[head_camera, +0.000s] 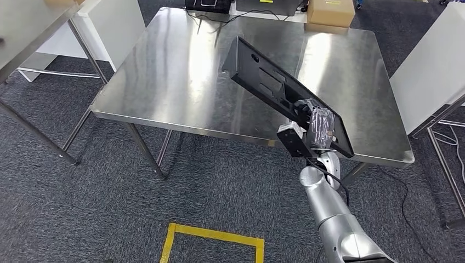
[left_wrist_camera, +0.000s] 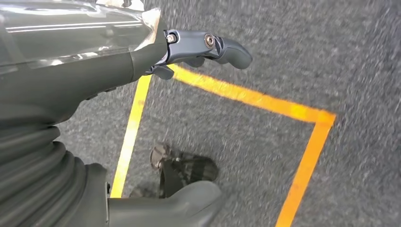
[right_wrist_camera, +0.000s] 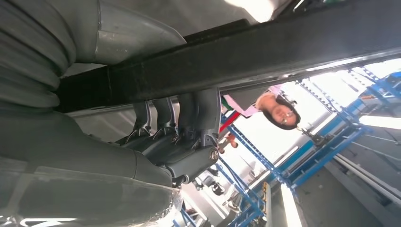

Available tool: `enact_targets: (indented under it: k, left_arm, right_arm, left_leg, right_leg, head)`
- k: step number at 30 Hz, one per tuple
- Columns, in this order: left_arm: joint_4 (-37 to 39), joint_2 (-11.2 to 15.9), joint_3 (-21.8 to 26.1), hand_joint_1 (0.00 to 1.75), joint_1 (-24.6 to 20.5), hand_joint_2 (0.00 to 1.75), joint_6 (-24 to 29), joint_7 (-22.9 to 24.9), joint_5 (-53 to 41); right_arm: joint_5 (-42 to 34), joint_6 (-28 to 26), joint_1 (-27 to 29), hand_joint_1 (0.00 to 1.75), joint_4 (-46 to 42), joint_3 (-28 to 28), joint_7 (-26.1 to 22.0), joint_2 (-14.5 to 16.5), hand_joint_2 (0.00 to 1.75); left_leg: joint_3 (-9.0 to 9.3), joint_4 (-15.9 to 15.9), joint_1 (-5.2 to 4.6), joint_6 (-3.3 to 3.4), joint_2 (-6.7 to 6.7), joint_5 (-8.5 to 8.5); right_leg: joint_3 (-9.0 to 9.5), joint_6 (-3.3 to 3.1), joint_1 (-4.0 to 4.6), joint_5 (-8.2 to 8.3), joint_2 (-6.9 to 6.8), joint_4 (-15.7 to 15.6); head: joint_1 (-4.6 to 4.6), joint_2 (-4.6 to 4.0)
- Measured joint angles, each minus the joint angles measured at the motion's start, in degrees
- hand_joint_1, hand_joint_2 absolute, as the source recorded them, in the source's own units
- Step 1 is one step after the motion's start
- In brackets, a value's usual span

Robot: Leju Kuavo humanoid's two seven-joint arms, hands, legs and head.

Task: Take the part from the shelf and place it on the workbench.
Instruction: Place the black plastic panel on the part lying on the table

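The part (head_camera: pixel 274 87) is a long flat black panel with moulded recesses. My right hand (head_camera: pixel 318 125) grips it near its near end and holds it tilted above the steel workbench (head_camera: pixel 181 71), over the bench's right half, its far end highest. In the right wrist view the fingers (right_wrist_camera: pixel 184 123) wrap around the panel's dark edge (right_wrist_camera: pixel 265 52). My left hand (left_wrist_camera: pixel 208 47) hangs over the carpet with its fingers apart and nothing in them.
A yellow tape square (head_camera: pixel 214 241) marks the grey carpet in front of the bench. A cardboard box (head_camera: pixel 330 12) and dark equipment (head_camera: pixel 208 5) stand at the bench's far edge. White panels (head_camera: pixel 425 71) flank the right side. A person (right_wrist_camera: pixel 279 111) stands nearby.
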Motion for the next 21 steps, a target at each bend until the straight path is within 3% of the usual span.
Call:
enact_targets:
  k: [2, 3, 4, 6, 7, 9, 10, 13, 15, 17, 18, 19, 21]
  left_arm:
    - [0.0, 0.0, 0.0, 0.00, 0.0, 1.75, -0.1, 0.0, 0.0]
    - [0.0, 0.0, 0.0, 0.00, 0.1, 1.75, -0.2, 0.0, 0.0]
    - [0.0, 0.0, 0.0, 0.00, 0.1, 1.75, -0.2, 0.1, 0.0]
    - [0.0, -0.1, 0.0, 0.00, 0.1, 1.75, -0.3, 0.1, 0.0]
    - [0.0, -0.1, 0.0, 0.00, 0.1, 1.75, -0.3, 0.2, 0.0]
    - [0.0, 0.0, 0.0, 0.00, 0.0, 1.75, -0.3, 0.2, 0.0]
    - [0.0, 0.0, 0.0, 0.00, 0.0, 1.75, -0.2, 0.3, 0.0]
    - [0.0, 0.0, 0.0, 0.00, 0.0, 1.75, 0.0, 0.3, 0.1]
    - [0.0, 0.0, 0.0, 0.00, 0.0, 1.75, 0.2, 0.3, 0.1]
    - [0.0, 0.0, 0.1, 0.00, 0.0, 1.75, 0.3, 0.4, 0.1]
    - [0.0, 0.0, 0.2, 0.00, 0.0, 1.75, 0.4, 0.4, 0.1]
    - [0.0, 0.0, 0.3, 0.00, 0.1, 1.75, 0.4, 0.4, 0.1]
    - [0.0, 0.0, 0.7, 0.00, 0.1, 1.75, 0.4, 0.4, 0.2]
  right_arm:
    - [0.1, -0.1, 0.2, 1.75, 0.3, 0.0, 0.1, 0.0, 1.75]
    - [0.2, -0.1, 0.4, 1.75, 0.5, 0.0, 0.2, 0.0, 1.75]
    - [0.3, -0.1, 0.6, 1.75, 0.6, 0.0, 0.3, -0.1, 1.75]
    - [0.4, -0.1, 0.6, 1.75, 0.7, 0.0, 0.4, -0.1, 1.75]
    - [0.4, -0.1, 0.6, 1.75, 0.7, 0.0, 0.4, -0.1, 1.75]
    - [0.5, -0.1, 0.6, 1.75, 0.8, 0.0, 0.5, -0.1, 1.75]
    - [0.6, -0.1, 0.6, 1.75, 0.9, 0.0, 0.6, 0.0, 1.75]
    - [0.6, -0.1, 0.6, 1.75, 0.9, 0.0, 0.9, 0.0, 1.75]
    - [0.6, -0.1, 0.4, 1.75, 1.0, -0.1, 0.9, 0.2, 1.75]
    - [0.6, -0.1, 0.4, 1.75, 1.2, -0.1, 0.9, 0.4, 1.75]
    - [0.6, -0.1, 0.4, 1.75, 1.3, -0.1, 0.9, 0.4, 1.75]
    - [0.6, -0.1, 0.4, 1.75, 1.5, -0.1, 0.9, 0.5, 1.75]
    - [0.6, -0.1, 0.4, 1.75, 1.6, -0.1, 0.9, 0.6, 1.75]
  left_leg:
    - [0.52, 0.0, 0.01, 0.21, -0.11, -0.55]
    - [0.87, 0.0, 0.03, 0.15, -0.21, -0.89]
    - [1.31, 0.0, 0.09, -0.01, -0.33, -1.24]
    - [2.38, 0.0, 0.27, -0.57, -0.47, -2.07]
    - [2.82, 0.1, 0.27, -0.97, -0.48, -2.51]
    - [3.21, 0.1, 0.11, -1.77, -0.41, -3.18]
    - [3.34, 0.2, 0.03, -2.09, -0.37, -3.37]
    - [2.90, 2.1, 0.37, -2.83, -0.12, -4.23]
    - [-0.39, 8.3, 0.52, -3.21, 0.02, -6.24]
    - [-5.21, 15.5, 0.52, -3.39, 0.03, -8.88]
    - [-6.90, 17.1, 0.51, -3.36, 0.03, -9.24]
    - [-7.60, 16.5, 0.48, -3.18, 0.03, -8.29]
    - [-6.04, 10.1, 0.26, -2.34, 0.04, -3.10]
  right_leg:
    - [-4.54, 0.27, -0.26, -1.76, -0.01, 6.6]
    - [-5.80, 0.61, -0.38, -1.70, -0.01, 7.6]
    - [-6.06, 1.11, -0.55, -0.64, -0.04, 6.5]
    - [-3.94, 2.44, -1.02, 3.98, -0.24, -1.0]
    - [-2.74, 2.52, -1.00, 5.52, -0.40, -4.8]
    - [-1.24, 1.43, -0.74, 6.77, -0.57, -8.7]
    - [-1.06, 0.50, -0.55, 6.40, -0.54, -8.8]
    - [0.32, -0.94, -0.77, 6.34, -0.36, -9.0]
    - [1.29, -1.77, -0.70, 5.82, -0.31, -9.1]
    - [1.98, -2.39, -0.39, 5.17, -0.24, -9.1]
    - [2.35, -2.55, -0.24, 4.83, -0.17, -9.1]
    - [2.81, -2.59, -0.09, 4.45, -0.08, -9.1]
    - [3.86, -2.49, 0.15, 3.65, 0.09, -9.1]
  head:
    - [-0.01, 0.00]
    - [0.01, 0.00]
    - [0.02, 0.00]
    - [0.07, 0.00]
    - [0.14, 0.00]
    - [0.19, 0.01]
    - [0.15, 0.01]
    - [0.01, 0.00]
    - [-0.07, 0.00]
    - [-0.16, 0.00]
    - [-0.19, 0.00]
    - [-0.21, 0.00]
    - [-0.22, 0.00]
